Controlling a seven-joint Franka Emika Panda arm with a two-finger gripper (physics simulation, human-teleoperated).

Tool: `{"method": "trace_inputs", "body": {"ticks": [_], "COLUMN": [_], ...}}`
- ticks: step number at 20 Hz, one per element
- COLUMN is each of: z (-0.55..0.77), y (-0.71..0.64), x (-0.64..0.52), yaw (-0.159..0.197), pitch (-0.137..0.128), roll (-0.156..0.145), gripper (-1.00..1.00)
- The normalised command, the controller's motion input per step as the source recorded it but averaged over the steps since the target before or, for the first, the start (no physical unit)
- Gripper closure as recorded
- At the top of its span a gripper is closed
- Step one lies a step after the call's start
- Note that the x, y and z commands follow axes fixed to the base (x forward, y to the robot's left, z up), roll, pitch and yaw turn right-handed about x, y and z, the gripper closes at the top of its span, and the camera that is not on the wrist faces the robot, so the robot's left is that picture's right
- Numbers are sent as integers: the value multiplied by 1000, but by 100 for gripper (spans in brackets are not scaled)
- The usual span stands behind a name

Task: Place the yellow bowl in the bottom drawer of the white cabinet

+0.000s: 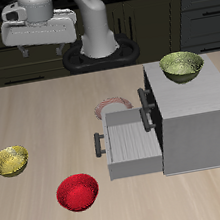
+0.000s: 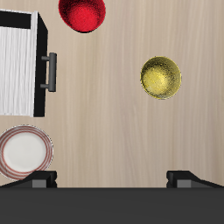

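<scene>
The yellow bowl (image 1: 10, 160) sits on the table, far from the white cabinet (image 1: 199, 112); in the wrist view it (image 2: 161, 77) is a shiny golden bowl with a speckled inside. The bottom drawer (image 1: 129, 147) is pulled open and looks empty, with its black bar handle (image 1: 99, 142) facing the bowl's side. The drawer (image 2: 17, 66) and its handle (image 2: 50, 72) also show in the wrist view. My gripper (image 1: 42, 42) hangs high above the table's back, open and empty, with both fingertips (image 2: 39, 179) apart, in the wrist view (image 2: 112, 179).
A red bowl (image 1: 77, 192) lies near the table's front edge, also in the wrist view (image 2: 82, 12). An olive yellow-green bowl (image 1: 182, 65) rests on the cabinet's top. A white plate with a red rim (image 1: 109, 106) lies behind the open drawer, also in the wrist view (image 2: 24, 150).
</scene>
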Motion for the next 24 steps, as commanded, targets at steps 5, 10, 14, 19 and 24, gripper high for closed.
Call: {"method": "trace_inputs", "body": {"ticks": [5, 10, 14, 19, 24], "z": [81, 77, 115, 83, 56], "y": [-263, -225, -323, -147, -208], "x": [262, 228, 273, 149, 411], "yaw": [39, 22, -16, 5, 16], "pitch": [-3, -12, -20, -7, 7], "roll": [-17, -15, -41, -21, -30], "gripper": [-100, -100, -100, -100, -100]}}
